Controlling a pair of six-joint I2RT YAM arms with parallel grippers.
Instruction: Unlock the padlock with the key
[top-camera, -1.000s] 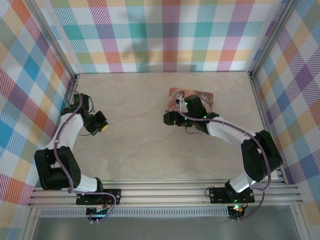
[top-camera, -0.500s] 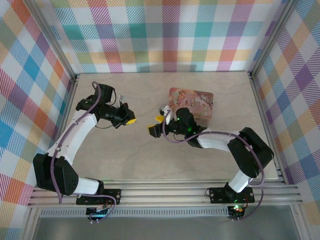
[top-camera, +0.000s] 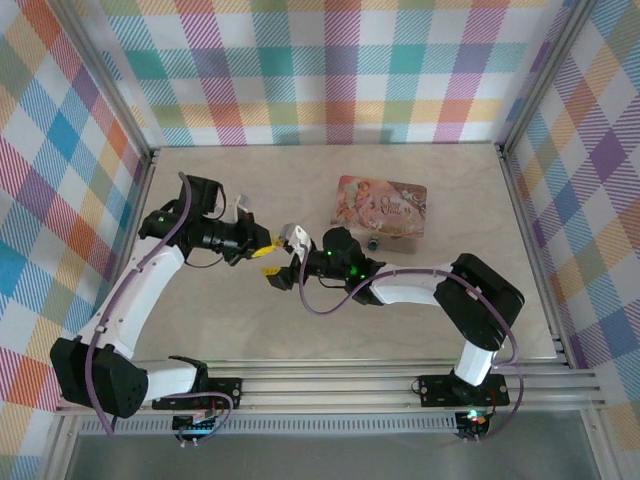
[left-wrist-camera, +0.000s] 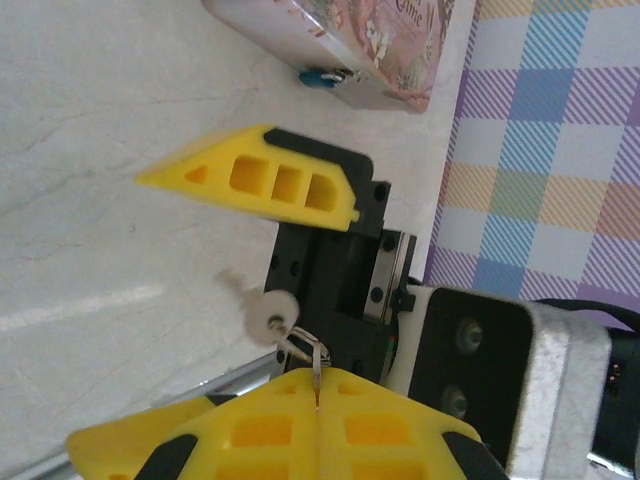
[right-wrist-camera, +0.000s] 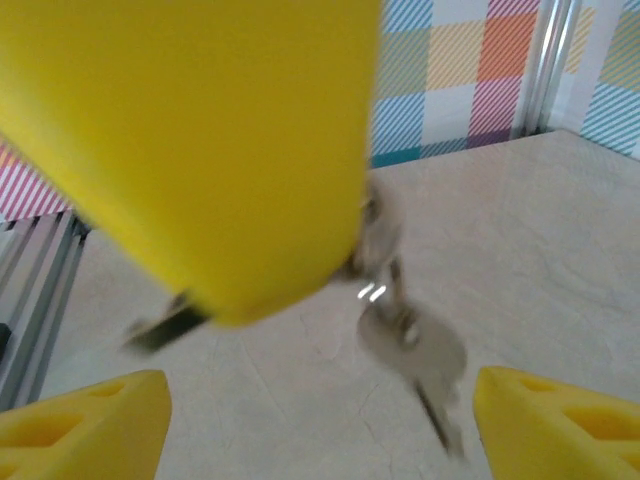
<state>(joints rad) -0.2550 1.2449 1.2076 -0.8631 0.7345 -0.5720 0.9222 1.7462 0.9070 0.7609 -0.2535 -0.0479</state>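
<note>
My left gripper is shut on the ring of a small silver key, which dangles from its yellow fingertips. My right gripper faces it at the table's middle, open, and one of its yellow fingers crosses the left wrist view. In the right wrist view the key hangs blurred between my open right gripper's tips, touching neither. The padlock is tiny and blue. It hangs from the clasp on the near side of the pink box, apart from both grippers, and reappears as the padlock in the left wrist view.
The pink illustrated box lies flat at the back right of the table. Plaid walls with aluminium posts close in the left, back and right sides. Free tabletop lies in front of both grippers.
My left arm swung right toward the middle with the key. My right gripper moved left, away from the pink box, and now faces the left gripper closely.
</note>
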